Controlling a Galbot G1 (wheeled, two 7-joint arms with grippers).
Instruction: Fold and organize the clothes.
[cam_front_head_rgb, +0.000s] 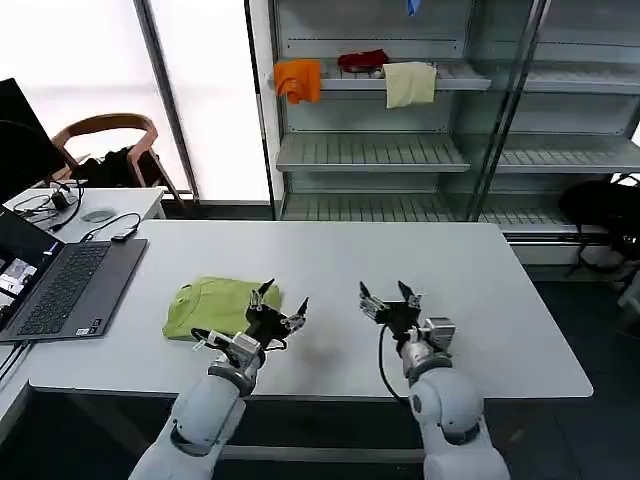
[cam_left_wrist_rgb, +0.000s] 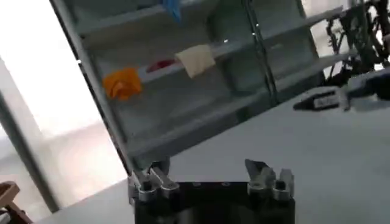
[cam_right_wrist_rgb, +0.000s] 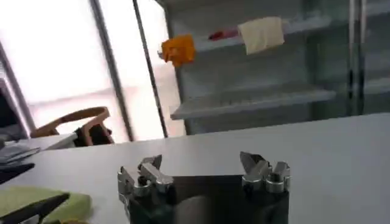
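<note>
While both arms hovered low over the white surface (cam_front_head_rgb: 330, 260), the lime-green T-shirt (cam_front_head_rgb: 215, 308) lay in a compact folded bundle on that surface, just behind and to the outer side of the left gripper (cam_front_head_rgb: 278, 303). The left gripper's fingers (cam_left_wrist_rgb: 150, 181) were spread apart and held nothing; one tip seemed to overlap the bundle's far right corner in the head view, though contact could not be confirmed. The right gripper (cam_front_head_rgb: 390, 300) sat well apart from the shirt, on the far side of the left fingers, with its fingers (cam_right_wrist_rgb: 141, 175) also spread and empty over bare surface. In the right wrist view, a sliver of the green cloth (cam_right_wrist_rgb: 36, 201) showed to the left of those fingers.

The shirt already looked folded, so the step in hand was probably tidying or squaring the bundle. To do that well, the left fingers should come down onto the nearest edge, pinch every layer together, and move slowly so the thin fabric does not slide open. The right gripper would do best closing in from its side to steady the opposite edge.

The bundle's long axis ran roughly side to side across the surface, from the laptop (cam_front_head_rgb: 70, 290) end toward the left fingers, tilted slightly. Which end was the collar could not be told, and no printed graphic was visible.
</note>
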